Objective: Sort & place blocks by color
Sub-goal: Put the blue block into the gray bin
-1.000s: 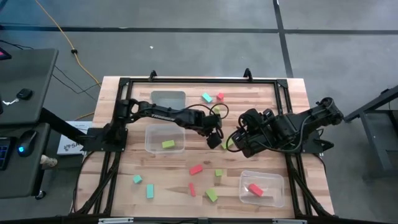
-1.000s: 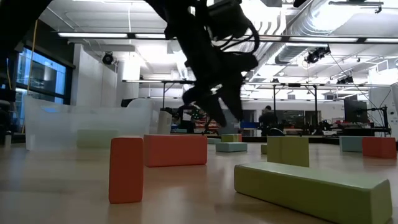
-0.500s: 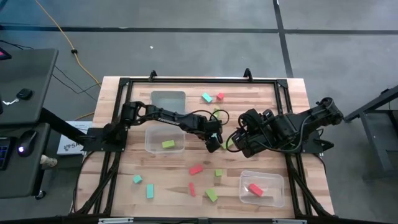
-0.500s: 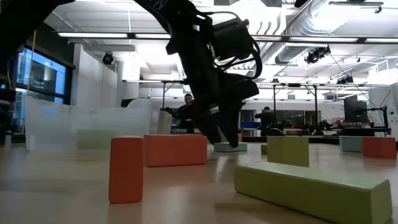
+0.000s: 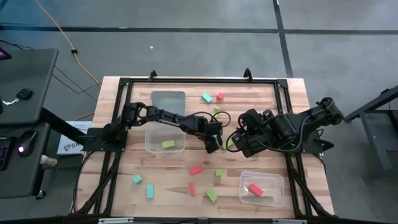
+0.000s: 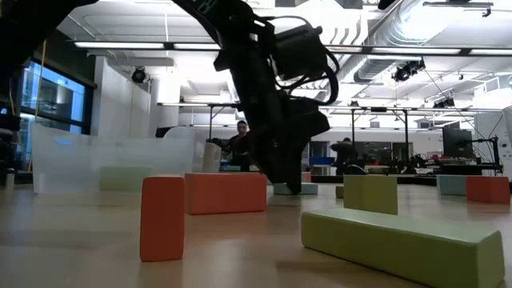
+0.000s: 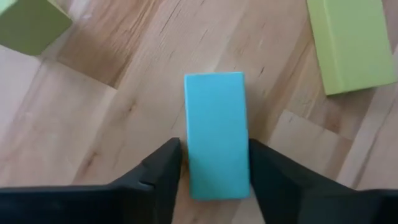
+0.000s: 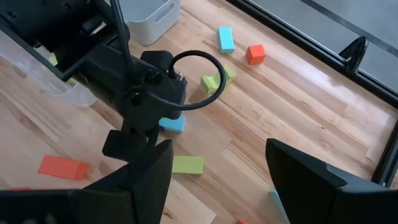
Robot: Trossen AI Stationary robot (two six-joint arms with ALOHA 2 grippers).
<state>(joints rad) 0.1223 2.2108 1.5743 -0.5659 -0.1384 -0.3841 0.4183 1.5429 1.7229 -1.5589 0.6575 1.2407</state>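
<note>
My left gripper reaches to the middle of the table and points down at a cyan bar that lies flat on the wood. It is closing on that bar. In the low view the left gripper stands right down at the table top, between the red-orange blocks and a lime cube. My right gripper is open and hovers just right of the left one, holding nothing. The same cyan bar shows under the left wrist in the right wrist view. My left gripper is closing its two fingers on the cyan bar across the bar's width, at the long sides near one end. The fingers come from above, pointing down. The bar lies flat on the table.
A clear bin holding one lime block sits left of the gripper. Another clear bin with a red block is near the front right, and a grey bin is at the far side. Loose blocks lie near the front and the far edge.
My left gripper has come down from above the table onto the cyan bar, shifting slightly toward the near edge. Its fingertips now stand at table height. The bar has stayed where it was.
</note>
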